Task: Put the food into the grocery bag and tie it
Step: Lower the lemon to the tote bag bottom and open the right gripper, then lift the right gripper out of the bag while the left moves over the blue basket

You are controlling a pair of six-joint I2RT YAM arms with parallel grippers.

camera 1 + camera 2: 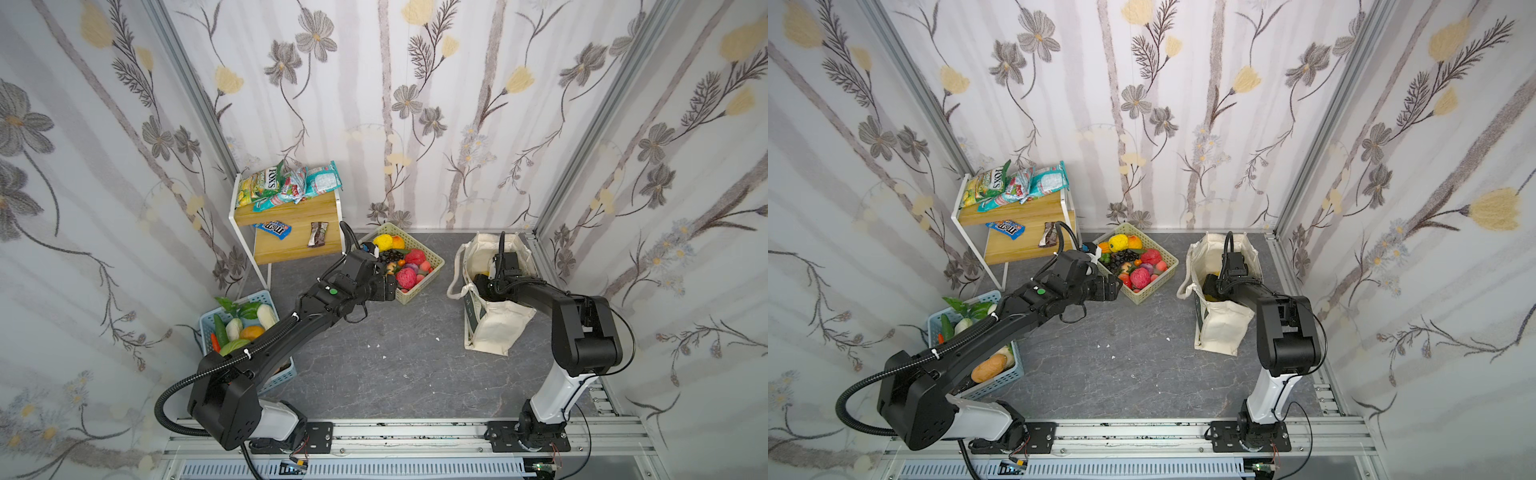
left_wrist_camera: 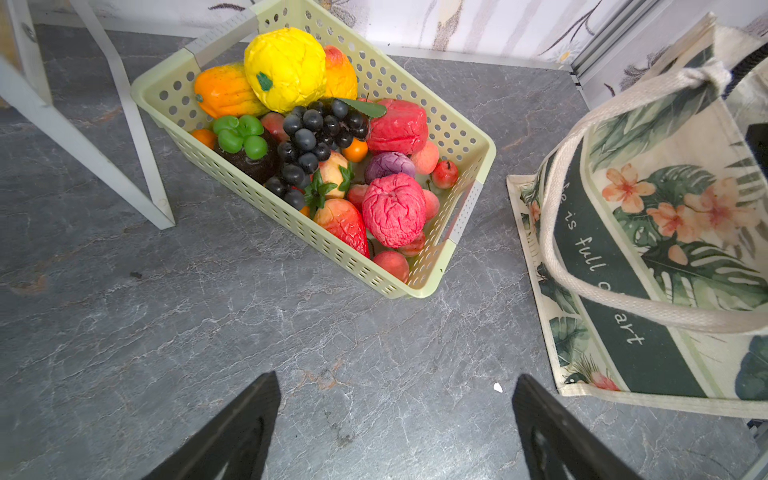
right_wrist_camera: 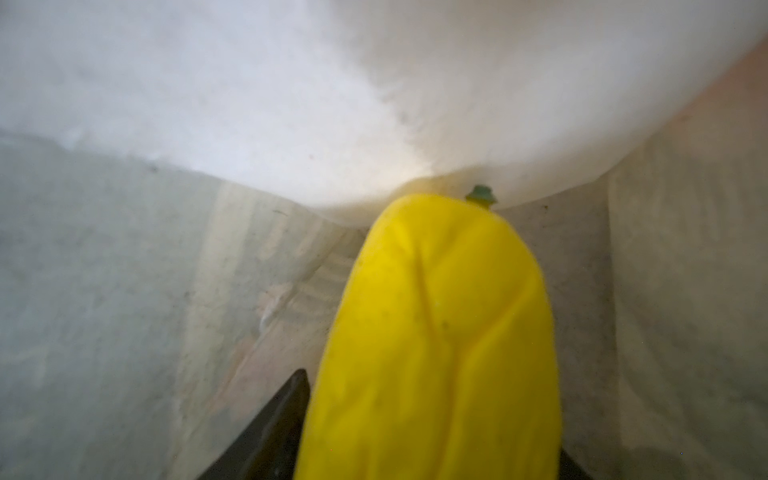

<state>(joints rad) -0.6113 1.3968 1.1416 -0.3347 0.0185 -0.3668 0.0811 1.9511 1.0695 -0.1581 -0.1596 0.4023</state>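
My feed shows the grocery bag (image 2: 673,137) as coarse woven cloth, matt, and the perforated basket (image 2: 461,133) as smooth plastic with a faint sheen. The tabletop (image 2: 166,332) looks like matt, veined grey stone; the yellow mango (image 3: 436,353) I see is waxy-smooth and creased.

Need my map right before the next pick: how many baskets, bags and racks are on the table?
Baskets: 2 (beige basket, blue basket)
Bag: 1
Rack: 1
Total: 4
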